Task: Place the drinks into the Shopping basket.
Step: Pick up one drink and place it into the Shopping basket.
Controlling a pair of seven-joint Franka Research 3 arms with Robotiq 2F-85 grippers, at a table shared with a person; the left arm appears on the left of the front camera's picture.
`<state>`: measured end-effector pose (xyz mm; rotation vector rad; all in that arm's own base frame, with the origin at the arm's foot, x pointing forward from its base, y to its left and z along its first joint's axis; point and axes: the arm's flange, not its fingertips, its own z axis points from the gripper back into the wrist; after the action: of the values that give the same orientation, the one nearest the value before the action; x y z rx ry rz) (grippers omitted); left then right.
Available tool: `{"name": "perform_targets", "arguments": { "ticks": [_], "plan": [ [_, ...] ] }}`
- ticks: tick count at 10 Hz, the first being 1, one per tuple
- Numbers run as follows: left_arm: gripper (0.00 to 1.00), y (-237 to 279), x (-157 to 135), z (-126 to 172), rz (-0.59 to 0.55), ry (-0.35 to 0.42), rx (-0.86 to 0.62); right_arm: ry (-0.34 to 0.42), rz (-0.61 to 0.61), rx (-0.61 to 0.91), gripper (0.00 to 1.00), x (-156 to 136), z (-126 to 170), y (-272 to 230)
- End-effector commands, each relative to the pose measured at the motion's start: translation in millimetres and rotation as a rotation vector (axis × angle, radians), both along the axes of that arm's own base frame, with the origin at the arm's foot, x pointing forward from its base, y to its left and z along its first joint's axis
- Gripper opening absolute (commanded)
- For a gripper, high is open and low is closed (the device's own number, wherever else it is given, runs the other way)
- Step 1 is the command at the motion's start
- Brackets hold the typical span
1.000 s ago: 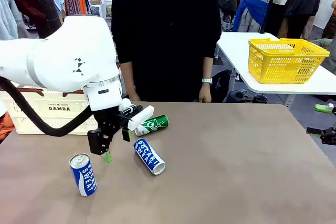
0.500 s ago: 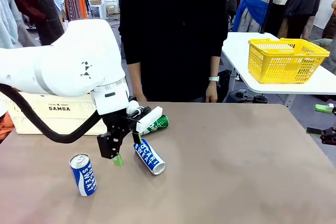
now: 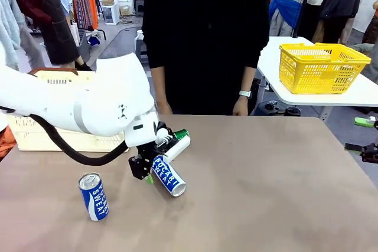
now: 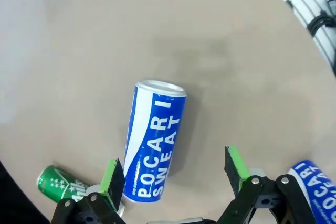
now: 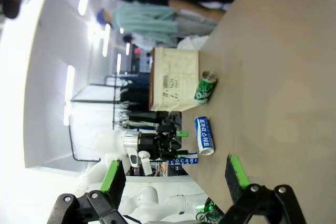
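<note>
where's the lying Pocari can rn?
Front view, left of centre: the lying Pocari can sits beside the open left claw, green can just behind, standing Pocari can front-left.

Your right gripper (image 5: 175, 169) stood with its green pads wide apart. Beyond it, on the brown table (image 5: 273, 77), you had a green can (image 5: 205, 88) lying just beside the Shopping basket (image 5: 176, 85). A blue can (image 5: 205, 136) lay by the left gripper (image 5: 180, 140), and a second blue can (image 5: 181, 160) stood upright nearby.
</note>
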<state>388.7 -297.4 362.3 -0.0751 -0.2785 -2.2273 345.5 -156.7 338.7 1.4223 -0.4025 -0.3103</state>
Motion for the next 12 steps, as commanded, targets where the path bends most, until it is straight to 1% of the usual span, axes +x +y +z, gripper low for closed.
{"name": "perform_targets", "arguments": {
  "ticks": [1,2,3,4,5,6,7,9,10,11,12],
  "plan": [
    [1.0,-6.0,10.7,-14.6,-0.036,-0.03,0.044,0.019,0.01,0.0,1.0,-0.2,5.1,-1.7],
    [1.0,-12.1,11.8,-24.1,-0.058,-0.038,0.041,0.019,0.01,0.0,1.0,-0.2,5.1,-1.7],
    [1.0,-18.3,14.1,-34.2,-0.051,-0.051,0.058,0.019,0.01,0.0,1.0,-0.2,5.1,-1.7],
    [1.0,-22.3,15.9,-44.4,-0.039,-0.092,0.049,0.019,0.01,0.0,1.0,-0.2,5.1,-1.7],
    [1.0,-25.5,18.2,-48.4,-0.034,-0.098,0.066,0.019,0.01,0.0,1.0,-0.2,5.1,-1.7],
    [1.0,-27.2,19.9,-52.9,-0.052,-0.063,0.093,0.019,0.01,0.0,1.0,-0.2,5.1,-1.7],
    [1.0,-27.9,21.7,-55.9,-0.06,-0.048,0.11,0.019,0.01,0.0,1.0,-0.2,5.1,-1.7],
    [1.0,-29.3,22.8,-59.5,-0.056,-0.051,0.115,0.019,0.01,0.0,1.0,-0.2,5.1,-1.7],
    [0.58,-30.9,22.9,-60.6,-0.047,-0.04,0.112,0.019,0.01,0.0,1.0,-0.2,5.1,-1.7],
    [0.0,-31.4,23.4,-59.8,-0.054,-0.037,0.115,0.019,0.01,0.0,1.0,-0.2,5.1,-1.7],
    [0.0,-30.8,23.9,-61.2,-0.055,-0.038,0.12,0.019,0.01,0.0,1.0,-0.2,5.1,-1.7]
  ]
}}
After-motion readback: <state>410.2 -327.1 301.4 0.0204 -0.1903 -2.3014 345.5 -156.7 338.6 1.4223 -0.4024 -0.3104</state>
